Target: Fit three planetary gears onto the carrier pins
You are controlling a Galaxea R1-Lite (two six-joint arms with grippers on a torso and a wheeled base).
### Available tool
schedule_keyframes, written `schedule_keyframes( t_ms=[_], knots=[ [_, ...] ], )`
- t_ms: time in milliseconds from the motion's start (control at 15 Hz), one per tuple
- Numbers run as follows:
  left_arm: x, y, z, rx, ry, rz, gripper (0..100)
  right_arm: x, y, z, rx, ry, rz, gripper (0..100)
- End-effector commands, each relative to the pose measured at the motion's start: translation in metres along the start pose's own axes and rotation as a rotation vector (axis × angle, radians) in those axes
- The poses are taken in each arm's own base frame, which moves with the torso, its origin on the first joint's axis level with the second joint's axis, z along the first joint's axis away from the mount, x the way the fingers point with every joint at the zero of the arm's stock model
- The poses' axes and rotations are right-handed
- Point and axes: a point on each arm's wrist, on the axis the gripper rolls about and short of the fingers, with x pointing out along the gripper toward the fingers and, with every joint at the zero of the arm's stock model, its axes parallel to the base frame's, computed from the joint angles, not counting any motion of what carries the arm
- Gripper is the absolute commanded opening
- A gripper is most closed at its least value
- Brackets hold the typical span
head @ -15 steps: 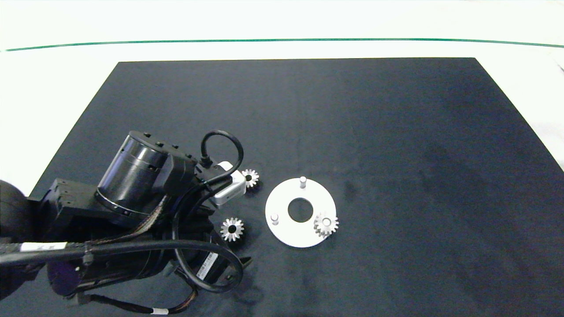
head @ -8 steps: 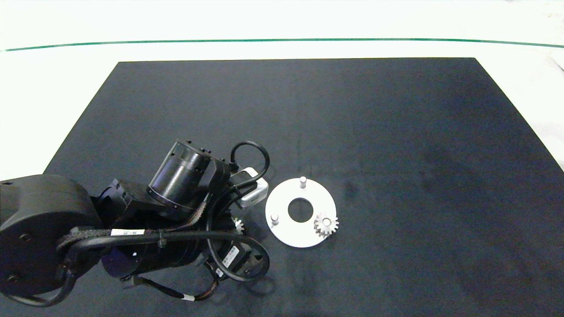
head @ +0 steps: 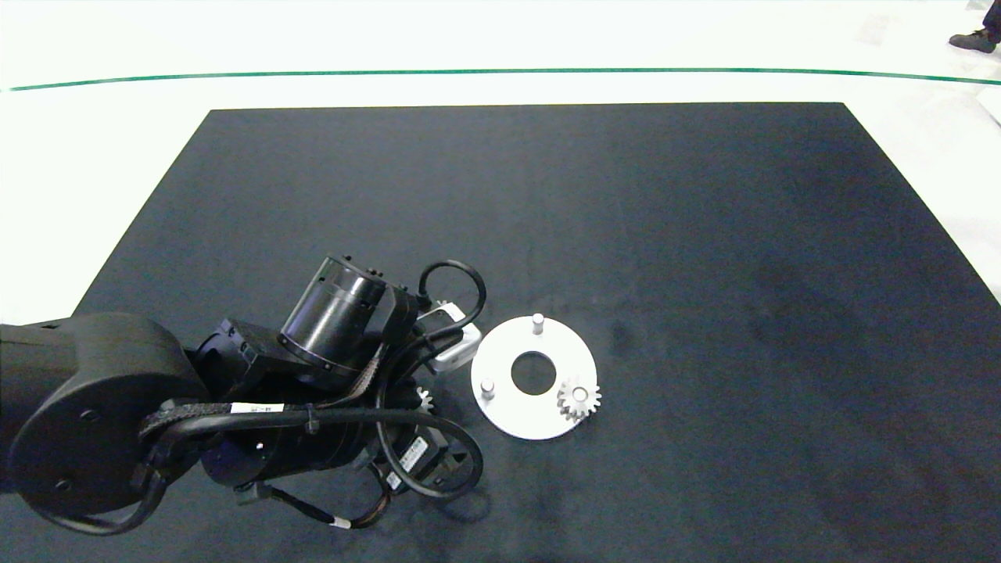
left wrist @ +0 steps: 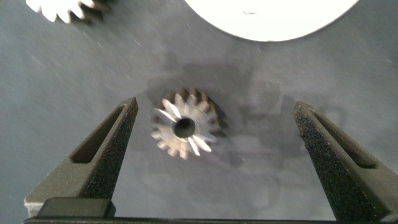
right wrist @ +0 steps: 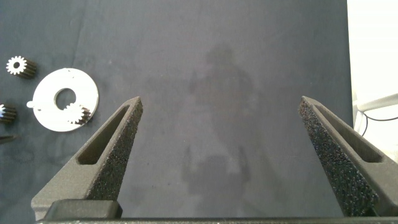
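Gear (left wrist: 185, 124) two awaits pickup: your left gripper (left wrist: 214, 155) (fingers spread wide) brackets it, so descend and close.

Planetary gears (left wrist: 185, 125): bright polished metal, glossy on the tooth flanks, the bore dark. Disc (head: 512, 414): smooth matt white, probably plastic, though this cannot be confirmed. Carrier pins (head: 537, 321): pale silvery finish, satin sheen noted. Mat (head: 704, 234): dark, matt, faintly speckled, cloth-like texture. Left gripper (left wrist: 214, 134) and right gripper (right wrist: 221, 134) fingers (left wrist: 102, 155): grey, rough-grained pads. Arm housing (head: 86, 407): smooth black, semi-gloss.
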Motion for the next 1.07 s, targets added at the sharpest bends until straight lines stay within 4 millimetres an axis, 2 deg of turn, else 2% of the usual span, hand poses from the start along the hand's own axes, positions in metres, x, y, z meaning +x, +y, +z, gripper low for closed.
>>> schedule_keyframes(
  t_ms=[67,733,1067],
  knots=[
    [0.001,0.007,-0.002,-0.003,-0.001,0.021,100,0.0,0.0,0.0,-0.002,0.001,-0.002,100],
    [0.003,0.015,-0.015,0.008,0.043,0.037,100,-0.003,-0.001,0.0,-0.002,-0.007,0.003,100],
    [0.003,0.013,-0.014,0.014,0.042,0.036,90,-0.003,-0.001,-0.001,-0.003,-0.005,0.009,100]
  ],
)
